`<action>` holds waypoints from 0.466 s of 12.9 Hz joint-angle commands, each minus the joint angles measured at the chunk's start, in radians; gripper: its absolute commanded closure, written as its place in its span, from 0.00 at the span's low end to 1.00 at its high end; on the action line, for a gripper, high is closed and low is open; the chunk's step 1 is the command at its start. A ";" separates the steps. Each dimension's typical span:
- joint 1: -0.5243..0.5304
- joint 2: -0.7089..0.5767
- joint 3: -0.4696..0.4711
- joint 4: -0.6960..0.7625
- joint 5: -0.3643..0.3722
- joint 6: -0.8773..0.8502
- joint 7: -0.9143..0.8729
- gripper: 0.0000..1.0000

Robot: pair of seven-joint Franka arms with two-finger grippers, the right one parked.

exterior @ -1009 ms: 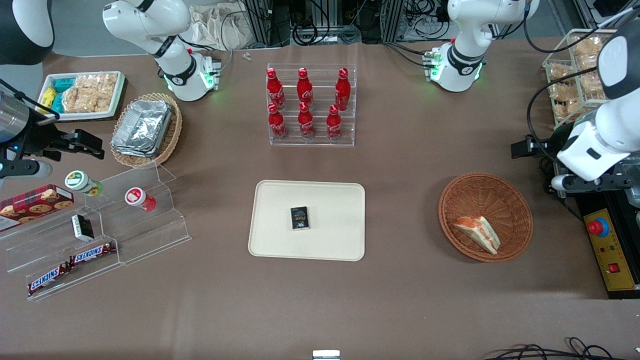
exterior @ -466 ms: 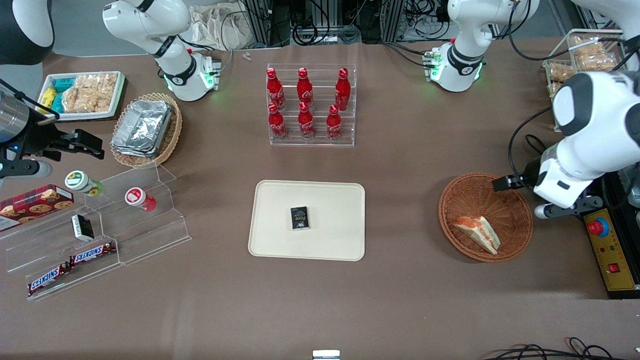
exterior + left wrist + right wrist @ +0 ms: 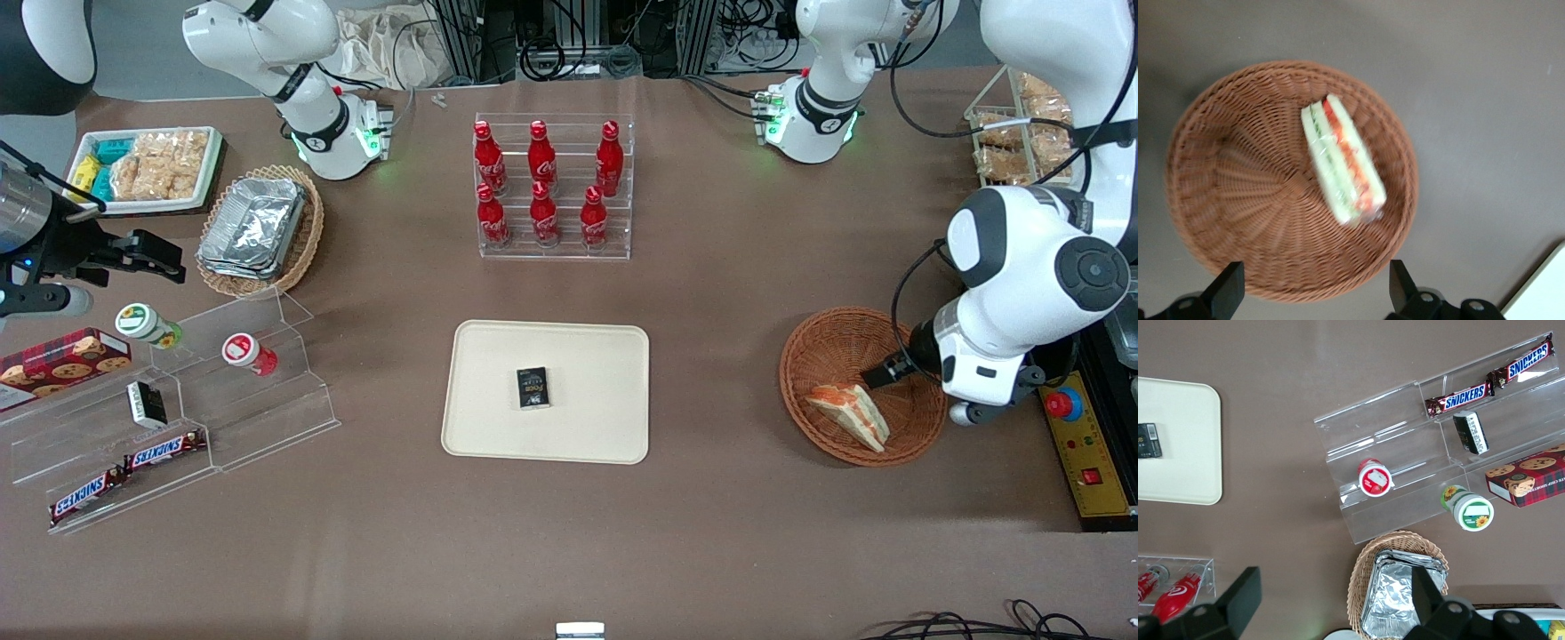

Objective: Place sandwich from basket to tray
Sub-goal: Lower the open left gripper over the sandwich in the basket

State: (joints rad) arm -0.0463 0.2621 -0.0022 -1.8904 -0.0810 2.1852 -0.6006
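Observation:
The sandwich, a wrapped white wedge with red and green layers, lies in the round orange-brown basket, nearer the front camera than the basket's middle. My left gripper hangs above the basket, near its middle. It is open wide with nothing between its fingers. The cream tray lies mid-table and carries a small black box.
A clear rack of red cola bottles stands farther from the camera than the tray. A yellow control box with a red button sits beside the basket at the table's edge. Snack stands, a foil-tray basket and a white snack tray lie toward the parked arm's end.
My left arm has swung in from the table's edge, and the gripper now hangs over the basket. The sandwich and basket have not moved.

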 commanded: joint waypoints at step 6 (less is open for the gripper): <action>0.011 0.147 0.004 0.030 -0.034 0.114 -0.122 0.02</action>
State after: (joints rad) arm -0.0350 0.3784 0.0023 -1.8877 -0.0989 2.2684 -0.6887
